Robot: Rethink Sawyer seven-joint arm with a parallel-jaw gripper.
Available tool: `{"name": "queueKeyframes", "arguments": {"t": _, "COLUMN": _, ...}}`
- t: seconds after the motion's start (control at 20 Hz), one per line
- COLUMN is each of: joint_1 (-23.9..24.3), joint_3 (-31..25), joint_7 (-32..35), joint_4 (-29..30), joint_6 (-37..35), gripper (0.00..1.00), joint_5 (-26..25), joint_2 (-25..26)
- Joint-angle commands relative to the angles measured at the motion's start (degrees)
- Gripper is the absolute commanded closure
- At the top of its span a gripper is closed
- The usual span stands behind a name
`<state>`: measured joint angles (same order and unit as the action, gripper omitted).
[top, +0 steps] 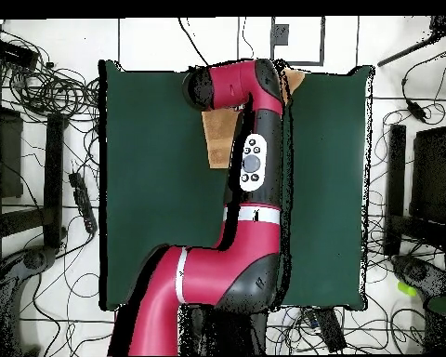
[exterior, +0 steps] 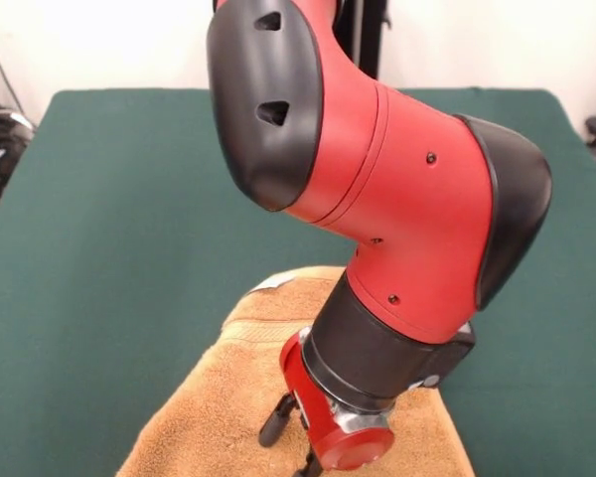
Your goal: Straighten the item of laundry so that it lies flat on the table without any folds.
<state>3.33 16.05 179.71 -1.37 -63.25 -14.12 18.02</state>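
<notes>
1. Reaching far across the table, the arm is bending down over the towel, which is lying at the edge farthest from the pedestal, near the middle of that edge.
2. The gripper is hanging low over the towel's middle in the front view. Two dark fingers are showing below the red wrist piece; whether they are parted, closed or pinching cloth I cannot tell, since one is running off the picture's bottom edge.
3. The towel is looking lumpy: a striped band is sitting on a raised hump at its far side, with a pale tag poking out beside it. The near part is running off the bottom of the front view.
4. In the overhead view the arm is covering most of the towel; only a tan patch is showing beside the forearm, plus a corner past the wrist.
5. Judging the step: the arm seems to be going in for a hold, with flattening not yet done.
6. Next move is probably calling for a firm pinch on one layer only, then a pull outward, keeping the cloth on the table rather than dragging it over the edge.
</notes>
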Motion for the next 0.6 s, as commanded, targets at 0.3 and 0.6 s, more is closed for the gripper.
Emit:
{"name": "queueKeyframes", "arguments": {"t": 0.3, "joint_1": 1.26, "joint_3": -7.82, "joint_7": 4.07, "joint_4": 36.78, "joint_6": 9.86, "gripper": 0.0, "joint_5": 9.1, "joint_2": -14.16}}
{"name": "queueKeyframes", "arguments": {"t": 0.6, "joint_1": 4.1, "joint_3": -8.77, "joint_7": -6.62, "joint_4": 46.63, "joint_6": 8.09, "gripper": 0.0, "joint_5": 12.7, "joint_2": -22.57}}
